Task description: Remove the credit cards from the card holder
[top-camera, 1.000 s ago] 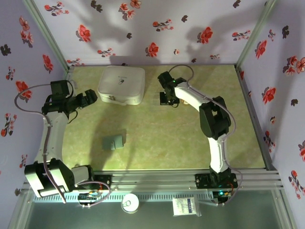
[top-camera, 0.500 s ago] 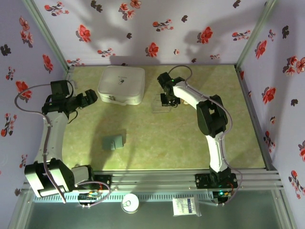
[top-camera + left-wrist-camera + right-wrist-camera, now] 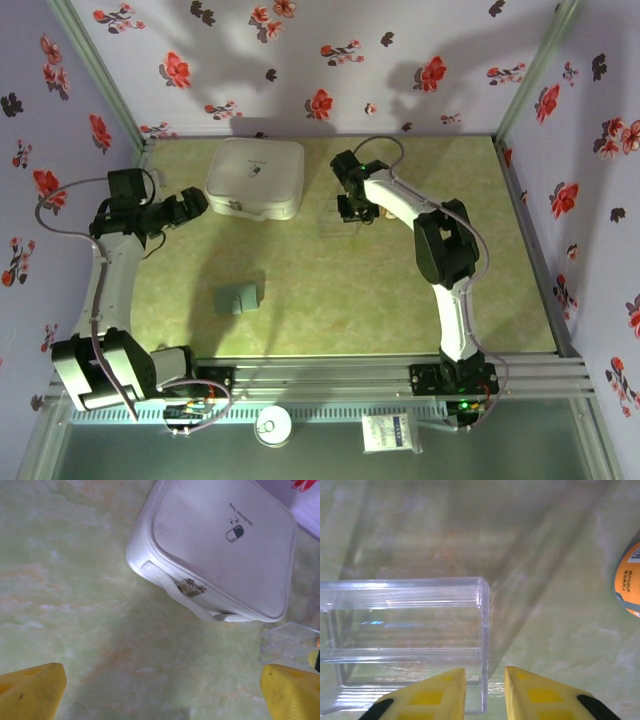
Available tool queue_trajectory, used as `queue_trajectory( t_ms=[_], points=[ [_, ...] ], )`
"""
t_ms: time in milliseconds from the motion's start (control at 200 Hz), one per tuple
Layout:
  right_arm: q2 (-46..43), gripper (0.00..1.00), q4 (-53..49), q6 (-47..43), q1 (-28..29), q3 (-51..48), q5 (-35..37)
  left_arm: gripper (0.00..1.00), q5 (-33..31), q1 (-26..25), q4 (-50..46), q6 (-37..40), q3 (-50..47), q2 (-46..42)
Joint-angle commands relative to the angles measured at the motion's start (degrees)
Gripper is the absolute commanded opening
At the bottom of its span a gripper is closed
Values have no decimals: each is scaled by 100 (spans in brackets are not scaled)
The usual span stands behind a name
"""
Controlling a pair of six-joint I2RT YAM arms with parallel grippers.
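Right fingers point(image 3: 435, 695) parted, straddling clear tray point(image 3: 405, 630) wall | left fingers point(image 3: 30, 692) spread wide | card holder point(image 3: 238, 298) alone at front left of table

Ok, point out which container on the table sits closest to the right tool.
The clear tray, its wall between the fingertips of the right tool; the white box sits further left, the grey card holder farther still.

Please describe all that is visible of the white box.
The white box is a flat, squarish case with rounded corners, leather-like in look. A seam runs round its lid; a metal clasp and a white strap sit on its near side, a pill-shaped logo on top. It lies closed and flat on the green table, far left; nothing touches it.
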Motion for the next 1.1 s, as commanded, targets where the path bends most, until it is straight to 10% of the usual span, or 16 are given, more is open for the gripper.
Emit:
queue_trajectory(
  t_ms=[0, 620, 1095],
  points=[
    [-610, 33, 96, 36, 76, -148, -209, 100, 604, -112, 279, -590, -420, -11],
    [-1856, 42, 856, 320, 219, -1622, -768, 99, 547, -1658, 920, -705, -1806, 1099],
    [-1895, 45, 1040, 273, 298, -1924, -968, 100, 13, -2199, 666, -1359, -2708, 385]
  ],
)
